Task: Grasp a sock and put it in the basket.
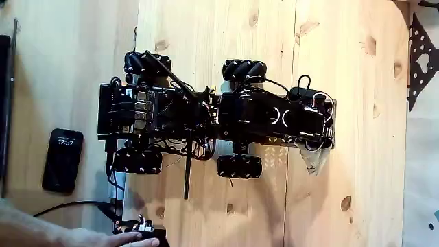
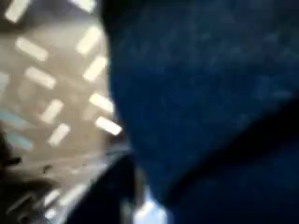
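In the wrist view a dark, blurred fabric, the sock (image 2: 206, 103), sits very close to the lens and covers the right and lower part of the picture. Behind it at the left lies the basket (image 2: 56, 84), pale perforated metal with slotted holes. In the fixed view the black arm lies folded along the wheeled robot's body, with the gripper (image 1: 312, 140) at its right end over the basket (image 1: 274, 158). A strip of the basket's lattice shows below the arm. The fingers blend into the dark parts, so I cannot tell how the jaws stand.
The robot stands on pale wooden boards on black roller wheels (image 1: 239, 166). A phone (image 1: 62, 159) lies at the left, and a hand (image 1: 103, 238) rests on a controller at the bottom left. A black piece with a heart-shaped cutout (image 1: 420, 62) is at the right edge. Pale fabric (image 1: 314, 163) pokes out beside the basket.
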